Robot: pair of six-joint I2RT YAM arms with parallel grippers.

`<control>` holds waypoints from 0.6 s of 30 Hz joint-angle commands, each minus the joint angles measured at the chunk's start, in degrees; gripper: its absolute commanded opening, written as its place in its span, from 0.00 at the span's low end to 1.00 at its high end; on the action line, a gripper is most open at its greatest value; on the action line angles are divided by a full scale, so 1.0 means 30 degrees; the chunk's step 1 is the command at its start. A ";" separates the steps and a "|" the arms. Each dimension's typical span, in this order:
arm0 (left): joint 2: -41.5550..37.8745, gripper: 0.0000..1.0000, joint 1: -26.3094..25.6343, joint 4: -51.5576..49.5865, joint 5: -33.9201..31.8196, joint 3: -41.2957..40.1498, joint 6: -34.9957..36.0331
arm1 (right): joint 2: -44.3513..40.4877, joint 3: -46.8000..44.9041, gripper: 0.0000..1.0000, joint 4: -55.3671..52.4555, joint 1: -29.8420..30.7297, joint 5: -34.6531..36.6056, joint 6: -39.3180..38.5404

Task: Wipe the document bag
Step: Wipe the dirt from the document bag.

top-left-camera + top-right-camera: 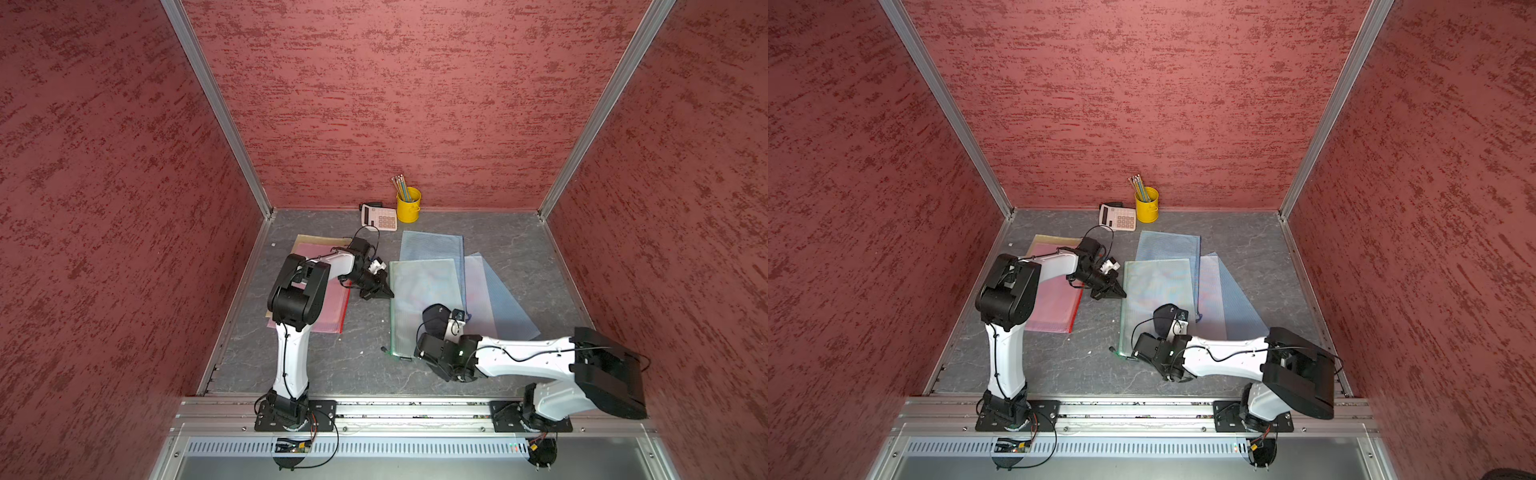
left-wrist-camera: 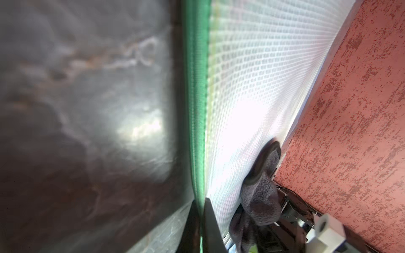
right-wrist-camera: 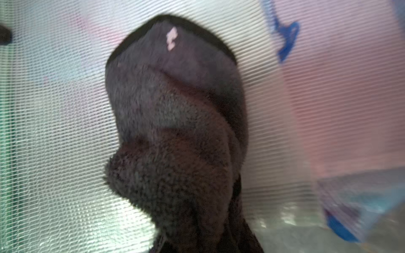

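Left gripper (image 1: 381, 291): nipped shut, 9 o'clock edge of document bag (image 1: 419, 286).
Right gripper (image 1: 435, 321): clamps cloth (image 3: 175, 131) (bag's 5 o'clock).
Stroke: we press flat toward 12.

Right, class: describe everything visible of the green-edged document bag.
The green-edged document bag is a translucent, mesh-patterned plastic pouch with a green strip along one long side. It lies flat on the grey table, overlapping a blue bag. The left gripper is shut on its green strip; a dark cloth presses on its surface.
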 commanded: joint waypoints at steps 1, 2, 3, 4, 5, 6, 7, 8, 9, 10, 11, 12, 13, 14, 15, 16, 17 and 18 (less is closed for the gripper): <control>0.0406 0.00 0.0046 -0.0151 -0.0318 0.0371 0.0665 | -0.0010 0.3421 0.00 -0.0520 -0.1643 0.3042 -0.2790; 0.0458 0.00 -0.0108 -0.0199 -0.0376 0.0375 0.0750 | 0.0908 0.4253 0.00 0.1836 -0.2273 0.3012 -0.4656; 0.0466 0.00 -0.0210 -0.0280 -0.0462 0.0404 0.0812 | 0.1740 0.4909 0.00 0.4458 -0.2891 0.2575 -0.6335; 0.0468 0.00 -0.0304 -0.0299 -0.0484 0.0390 0.0846 | 0.2605 0.5585 0.00 0.6332 -0.3264 0.2131 -0.7443; 0.0466 0.00 -0.0385 -0.0357 -0.0535 0.0422 0.0873 | 0.3632 0.6398 0.00 0.8257 -0.3558 0.1659 -0.8347; 0.0440 0.00 -0.0434 -0.0370 -0.0651 0.0395 0.0866 | 0.4778 0.7187 0.00 0.9963 -0.3704 0.1057 -0.9140; 0.0422 0.00 -0.0432 -0.0333 -0.0736 0.0395 0.0802 | 0.5787 0.7742 0.00 1.0960 -0.3837 0.0608 -0.9535; 0.0407 0.00 -0.0435 -0.0289 -0.0777 0.0361 0.0706 | 0.6947 0.8365 0.00 1.1706 -0.3967 0.0005 -0.9738; 0.0382 0.00 -0.0416 -0.0222 -0.0803 0.0360 0.0641 | 0.8037 0.8816 0.00 1.1963 -0.4114 -0.0509 -0.9670; 0.0363 0.00 -0.0409 -0.0187 -0.0855 0.0339 0.0566 | 0.8836 0.8992 0.00 1.1989 -0.4200 -0.0837 -0.9476; 0.0327 0.00 -0.0376 -0.0142 -0.0870 0.0332 0.0519 | 0.9453 0.8812 0.00 1.2096 -0.4296 -0.1183 -0.9096; 0.0291 0.00 -0.0347 -0.0106 -0.0916 0.0331 0.0465 | 0.9830 0.8282 0.00 1.2304 -0.4430 -0.1511 -0.8587; 0.0247 0.00 -0.0298 -0.0068 -0.0919 0.0290 0.0433 | 0.9959 0.7611 0.00 1.2504 -0.4567 -0.1783 -0.7955; 0.0210 0.00 -0.0258 -0.0057 -0.0879 0.0259 0.0418 | 0.9923 0.6686 0.00 1.2539 -0.4661 -0.1883 -0.7232; 0.0174 0.00 -0.0194 0.0022 -0.0833 0.0200 0.0338 | 0.9633 0.5768 0.00 1.2402 -0.4663 -0.1681 -0.6560; 0.0144 0.00 -0.0143 0.0146 -0.0787 0.0132 0.0288 | 0.9317 0.5001 0.00 1.1940 -0.4663 -0.1501 -0.5709; 0.0115 0.00 -0.0060 0.0180 -0.0751 0.0076 0.0280 | 0.8827 0.3992 0.00 1.1173 -0.4649 -0.1239 -0.4868; 0.0088 0.00 0.0052 0.0194 -0.0670 0.0040 0.0334 | 0.8136 0.2886 0.00 1.0316 -0.4635 -0.1034 -0.3925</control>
